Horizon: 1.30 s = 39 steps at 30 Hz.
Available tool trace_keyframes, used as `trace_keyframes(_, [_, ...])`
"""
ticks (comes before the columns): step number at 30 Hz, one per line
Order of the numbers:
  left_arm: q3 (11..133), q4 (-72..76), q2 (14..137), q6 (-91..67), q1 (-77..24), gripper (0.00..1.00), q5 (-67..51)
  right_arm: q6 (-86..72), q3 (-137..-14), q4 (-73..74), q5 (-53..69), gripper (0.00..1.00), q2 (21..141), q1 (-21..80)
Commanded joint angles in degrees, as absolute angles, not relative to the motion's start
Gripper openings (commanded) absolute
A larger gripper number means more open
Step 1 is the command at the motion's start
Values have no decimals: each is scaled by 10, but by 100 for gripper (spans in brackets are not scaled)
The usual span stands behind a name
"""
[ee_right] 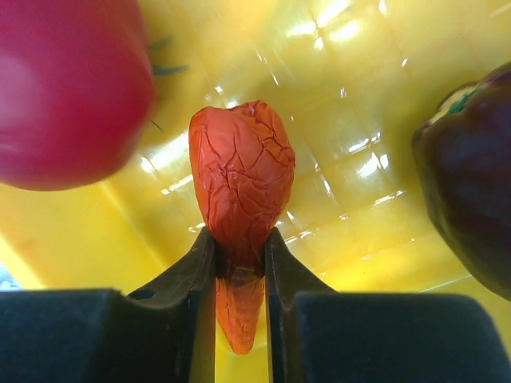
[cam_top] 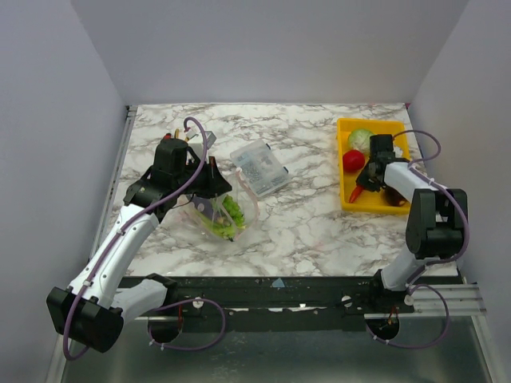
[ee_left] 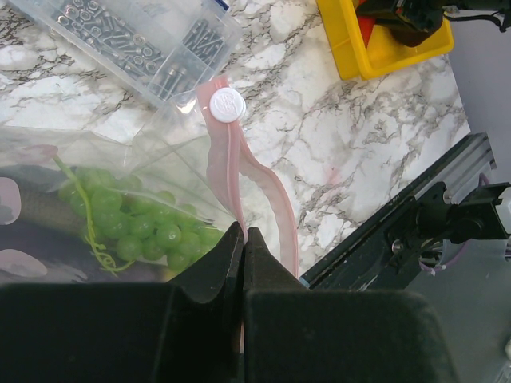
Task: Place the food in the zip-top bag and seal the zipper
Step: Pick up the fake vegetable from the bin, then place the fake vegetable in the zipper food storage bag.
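The left gripper (cam_top: 211, 187) is clamped on the zipper (ee_left: 242, 163): in the left wrist view its fingers (ee_left: 231, 251) are pressed together with only the pink strip between them, nipping it at the strip's 6 o'clock end. From there the strip curves up toward 12 o'clock, ending in a white round tab (ee_left: 227, 104). The bag (cam_top: 226, 209) lies left of the table's centre, at about 9 o'clock in the top view, with the grapes (ee_left: 132, 227) inside it; its mouth gapes toward the box (cam_top: 259, 169) of screws, which lies just beside it at 1 o'clock. The right gripper (cam_top: 365, 182) is down in the yellow tray (cam_top: 382, 126), at 2 o'clock on the table. Its fingers (ee_right: 200, 263) are partly closed on the narrow end of a wrinkled orange-red pepper (ee_right: 241, 171), gripping it from both sides. The red fruit (ee_right: 68, 88) lies at 10 o'clock from the pepper, the maroon piece (ee_right: 471, 179) at 3 o'clock, neither touching it. The cabbage (cam_top: 360, 140) sits at the tray's far end.
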State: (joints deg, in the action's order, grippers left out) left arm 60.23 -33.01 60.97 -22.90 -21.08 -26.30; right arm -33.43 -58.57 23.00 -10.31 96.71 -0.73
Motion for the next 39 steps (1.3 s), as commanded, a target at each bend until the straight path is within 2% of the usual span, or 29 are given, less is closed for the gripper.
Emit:
trace_keyframes(1, [601,-301,601,-224,-210,0,-278,-292,-634,231,-151,4,905,-6])
trace_keyframes(3, [599,-299,597,-225,-209,0,-281,-286,-638,231,-145,0,871,-5])
trace_keyframes(7, [599,-297,591,-224,-205,0,-280,-266,-633,207,-61,0,799,-5])
trace_keyframes(12, [596,-292,582,-224,-201,0,-282,-239,-652,200,171,0,752,0])
trace_keyframes(15, [594,-289,578,-222,-200,0,-279,-222,-691,235,290,0,763,49])
trace_keyframes(17, [592,-288,575,-221,-200,0,-279,-204,-707,255,324,0,769,114])
trace_keyframes(20, [590,-283,571,-218,-199,0,-277,-193,-716,259,326,0,771,235])
trace_keyframes(25, [585,-280,570,-215,-199,0,-270,-242,-691,187,371,0,774,342])
trace_keyframes(31, [586,-279,573,-216,-199,0,-276,-283,-707,155,382,1,808,419])
trace_keyframes(39, [581,-270,563,-217,-199,0,-283,-314,-745,215,330,1,894,463])
